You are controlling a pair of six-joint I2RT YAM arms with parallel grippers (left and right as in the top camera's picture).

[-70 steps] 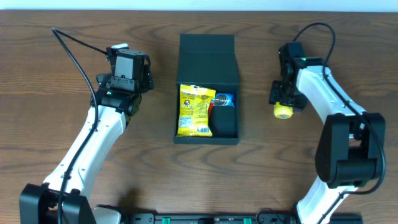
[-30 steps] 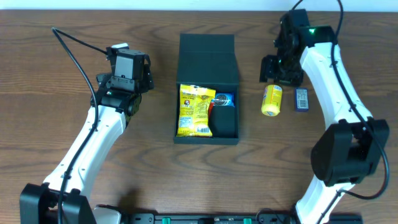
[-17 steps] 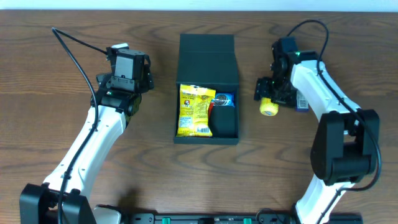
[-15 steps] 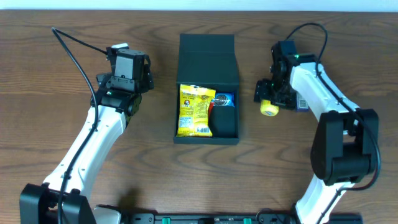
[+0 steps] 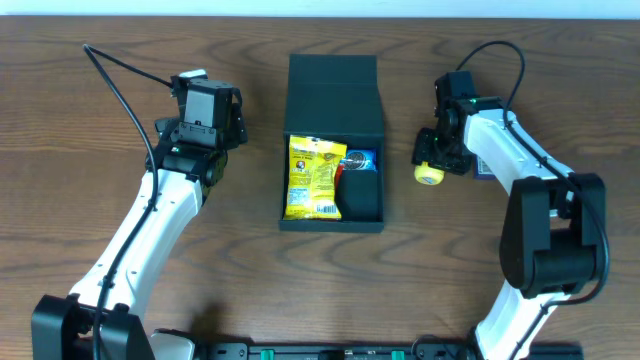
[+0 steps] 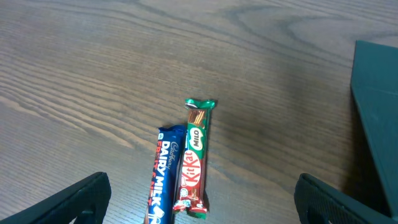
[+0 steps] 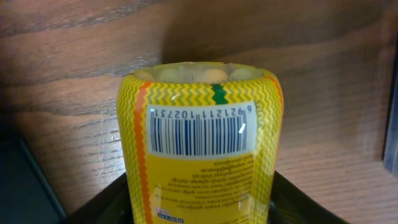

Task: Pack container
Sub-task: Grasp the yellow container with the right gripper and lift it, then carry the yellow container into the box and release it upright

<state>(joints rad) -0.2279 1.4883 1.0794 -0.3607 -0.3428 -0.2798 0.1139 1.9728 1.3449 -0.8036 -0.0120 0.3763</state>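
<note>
The container (image 5: 333, 215) is a dark box in the middle of the table with its flap lid (image 5: 335, 92) folded back. Inside lie a yellow snack packet (image 5: 314, 178), a blue packet (image 5: 359, 159) and a red item (image 5: 361, 197). To its right, my right gripper (image 5: 437, 158) is shut on a yellow canister (image 5: 430, 174). In the right wrist view the black fingers (image 7: 107, 204) press both sides of this canister (image 7: 202, 143). My left gripper (image 5: 205, 108) stands open left of the container, its fingers (image 6: 79, 198) wide apart above two chocolate bars.
Under the left gripper lie a blue Dairy Milk bar (image 6: 163, 182) and a red KitKat (image 6: 194, 158), side by side on the wood. The container's edge (image 6: 378, 118) shows at the right of that view. A small blue packet (image 5: 484, 162) lies beside the right arm.
The right gripper came down from the far edge over the lying yellow canister and closed on it. The canister's end shifted slightly left. The left arm has not moved.
</note>
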